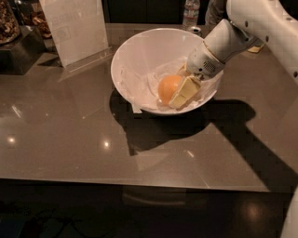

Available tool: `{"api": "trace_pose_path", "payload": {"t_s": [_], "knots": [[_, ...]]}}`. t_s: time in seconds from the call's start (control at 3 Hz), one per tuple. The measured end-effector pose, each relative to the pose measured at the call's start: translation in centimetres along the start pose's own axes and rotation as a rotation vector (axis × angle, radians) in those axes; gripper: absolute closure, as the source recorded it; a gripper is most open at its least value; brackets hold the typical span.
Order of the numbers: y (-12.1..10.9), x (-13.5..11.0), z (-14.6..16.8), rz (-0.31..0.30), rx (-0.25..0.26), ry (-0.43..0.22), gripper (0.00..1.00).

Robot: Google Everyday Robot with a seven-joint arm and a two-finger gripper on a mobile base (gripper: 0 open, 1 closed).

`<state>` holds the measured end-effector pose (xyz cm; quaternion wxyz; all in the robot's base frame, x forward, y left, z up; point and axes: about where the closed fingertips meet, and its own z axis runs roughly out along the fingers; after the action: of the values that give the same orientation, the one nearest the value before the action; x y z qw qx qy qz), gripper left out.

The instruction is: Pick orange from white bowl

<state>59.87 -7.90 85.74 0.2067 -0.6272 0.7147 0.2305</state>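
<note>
The orange lies inside the large white bowl, on crumpled white paper right of the bowl's middle. My gripper reaches down into the bowl from the upper right and sits against the right and front side of the orange, touching it. Part of the orange is hidden behind the gripper. The orange rests low in the bowl, not lifted. The white arm slopes in over the bowl's right rim.
A clear upright sign holder stands at the back left of the grey table. A dark box with snacks is at the far left. A water bottle and a can stand behind the bowl.
</note>
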Motion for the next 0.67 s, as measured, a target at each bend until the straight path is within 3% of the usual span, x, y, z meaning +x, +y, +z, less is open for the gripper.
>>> {"api": "trace_pose_path", "payload": {"t_s": [0.33,0.67], "knots": [[0.8,-1.0,-1.4,-0.038,0.035,-0.043,1.00],[1.4,-2.4,-2.8,-0.094,0.055,-0.094,1.00]]}}
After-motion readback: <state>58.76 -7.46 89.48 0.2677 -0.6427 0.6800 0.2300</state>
